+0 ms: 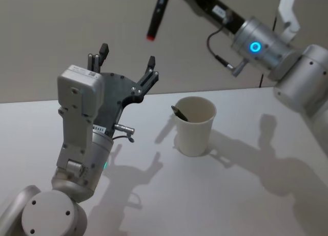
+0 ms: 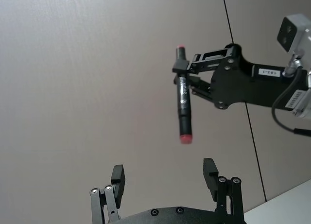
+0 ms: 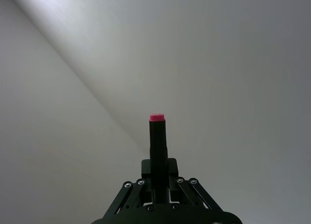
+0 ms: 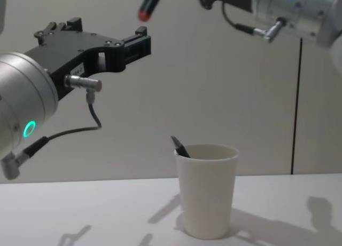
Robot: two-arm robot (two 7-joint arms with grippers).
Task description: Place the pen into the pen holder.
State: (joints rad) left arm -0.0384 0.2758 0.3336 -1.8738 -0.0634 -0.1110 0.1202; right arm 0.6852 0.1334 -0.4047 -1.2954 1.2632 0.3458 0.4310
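Right tool (image 2: 187,80) grips the pen (image 2: 184,107) above (left of) pen holder (image 1: 195,126)

The left arm rises from the lower left of the head view, its silver base joint at the bottom corner and the wrist angled up and to the right. The left gripper (image 1: 126,57) sits in the upper-left-centre of that frame with its black fingers (image 2: 118,178) spread wide apart and nothing between them; in the chest view it reaches in from the left edge near the top. The right arm enters from the right edge of the head view and stretches up toward the top centre, a blue ring glowing on its silver wrist. The right gripper (image 2: 185,74) is clamped on a pen (image 2: 184,109).
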